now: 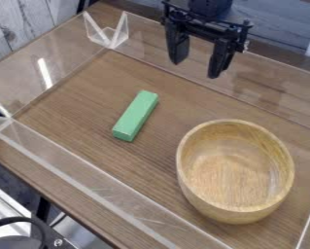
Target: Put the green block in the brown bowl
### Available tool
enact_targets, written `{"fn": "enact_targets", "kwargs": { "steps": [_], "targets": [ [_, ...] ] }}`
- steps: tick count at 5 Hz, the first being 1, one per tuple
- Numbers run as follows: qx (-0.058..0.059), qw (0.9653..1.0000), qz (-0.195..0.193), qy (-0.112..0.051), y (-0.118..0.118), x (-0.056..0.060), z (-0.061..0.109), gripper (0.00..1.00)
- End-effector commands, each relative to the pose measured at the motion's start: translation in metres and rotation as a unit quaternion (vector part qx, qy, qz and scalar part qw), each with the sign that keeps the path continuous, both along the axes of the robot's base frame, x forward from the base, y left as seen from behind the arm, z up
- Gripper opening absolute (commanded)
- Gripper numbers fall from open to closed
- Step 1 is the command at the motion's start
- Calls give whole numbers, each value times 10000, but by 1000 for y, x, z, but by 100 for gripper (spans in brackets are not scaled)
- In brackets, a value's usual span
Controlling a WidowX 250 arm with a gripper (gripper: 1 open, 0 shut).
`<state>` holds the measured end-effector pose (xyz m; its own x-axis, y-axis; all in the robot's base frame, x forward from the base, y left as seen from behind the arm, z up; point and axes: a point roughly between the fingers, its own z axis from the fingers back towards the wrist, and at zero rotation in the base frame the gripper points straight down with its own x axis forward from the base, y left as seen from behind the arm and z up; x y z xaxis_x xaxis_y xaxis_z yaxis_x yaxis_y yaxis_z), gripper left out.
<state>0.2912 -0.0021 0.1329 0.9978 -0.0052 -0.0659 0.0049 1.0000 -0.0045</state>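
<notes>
The small matte green rectangular block [136, 115] lies flat on the wooden counter [80, 92], left of centre, angled near-left to far-right. My fingers [199, 60] hang wide and empty at the far side. I'd turn to span its narrow width. The round tan wooden bowl [235, 169] waits near-right.

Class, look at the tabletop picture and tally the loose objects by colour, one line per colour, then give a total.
Green: 1, the green block
Light tan: 1, the brown bowl
Total: 2
</notes>
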Motion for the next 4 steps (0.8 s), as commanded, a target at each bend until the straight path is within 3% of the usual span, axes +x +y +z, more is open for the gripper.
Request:
{"fn": "enact_targets", "kwargs": {
  "steps": [1,2,4],
  "targets": [
    [37,10000,11,82,11,-6,-7,100],
    [91,9998,31,164,31,-22,-20,100],
    [121,9999,99,67,66,-40,-44,100]
  ]
}}
